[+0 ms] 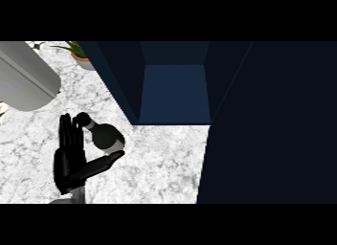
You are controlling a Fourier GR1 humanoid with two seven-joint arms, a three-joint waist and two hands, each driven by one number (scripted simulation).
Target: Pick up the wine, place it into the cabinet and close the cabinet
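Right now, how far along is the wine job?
Done: only that the dark blue cabinet stands open. In hand: the black left hand flanks the dark glass wine bottle on the white marble counter, fingers straight. Left: grasp, lift, place inside, close the cabinet.

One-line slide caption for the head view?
Left hand, open, beside the wine bottle on the counter, open cabinet ahead.

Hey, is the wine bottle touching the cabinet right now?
Apart. The head view shows a strip of marble counter between the wine bottle and the cabinet, whose left wall is the nearest part.
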